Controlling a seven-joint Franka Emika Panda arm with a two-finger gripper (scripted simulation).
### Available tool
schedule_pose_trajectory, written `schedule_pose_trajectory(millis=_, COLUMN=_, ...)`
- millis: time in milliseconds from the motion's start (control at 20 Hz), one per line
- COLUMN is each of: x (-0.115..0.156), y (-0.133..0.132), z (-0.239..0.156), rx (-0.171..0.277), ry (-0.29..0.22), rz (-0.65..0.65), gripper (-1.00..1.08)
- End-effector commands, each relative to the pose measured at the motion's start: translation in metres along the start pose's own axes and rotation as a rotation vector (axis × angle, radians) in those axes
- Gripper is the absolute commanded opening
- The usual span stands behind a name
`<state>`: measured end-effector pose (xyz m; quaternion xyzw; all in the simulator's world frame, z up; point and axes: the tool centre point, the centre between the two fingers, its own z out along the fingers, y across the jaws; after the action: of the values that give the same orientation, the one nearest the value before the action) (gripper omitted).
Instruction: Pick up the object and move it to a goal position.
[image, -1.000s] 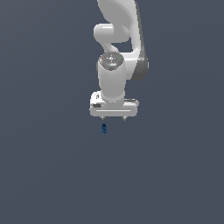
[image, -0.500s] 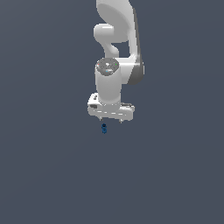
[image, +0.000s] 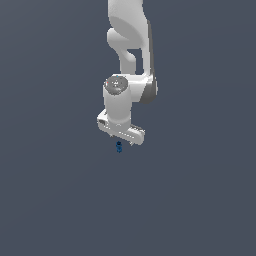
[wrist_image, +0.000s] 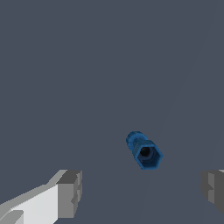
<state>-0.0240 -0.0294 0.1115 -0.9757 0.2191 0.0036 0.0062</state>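
Hovering with fingers spread wide, the tool sits just above the small blue object, which stands untouched on the bench, apart from both fingertips.

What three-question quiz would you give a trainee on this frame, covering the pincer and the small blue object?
1. True or false: the pincer is shut on the blue object.
2. Multiple choice: in the exterior view, the blue object sits
A. just below the pincer
B. far off at the exterior view's right
C. on top of the arm
3. Fill in: in the wrist view, the end of the object facing the camera is six-sided with a dark ____ at its middle.

Key
1. False: the fingers stand wide apart and the object lies clear of them.
2. A
3. hole
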Motion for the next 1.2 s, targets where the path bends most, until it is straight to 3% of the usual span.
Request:
schedule_pose_trajectory(millis=0, x=0.0, y=0.006, z=0.006, rx=-0.003, ry=0.004, rz=0.055, gripper=1.0)
schedule_pose_trajectory(millis=400, x=0.001, y=0.016, z=0.018, rx=-0.009, ry=0.01, rz=0.148, gripper=1.0)
schedule_pose_trajectory(millis=800, x=0.0, y=0.017, z=0.023, rx=-0.01, ry=0.01, rz=0.151, gripper=1.0)
schedule_pose_trajectory(millis=1150, x=0.0, y=0.017, z=0.055, rx=-0.01, ry=0.01, rz=0.154, gripper=1.0)
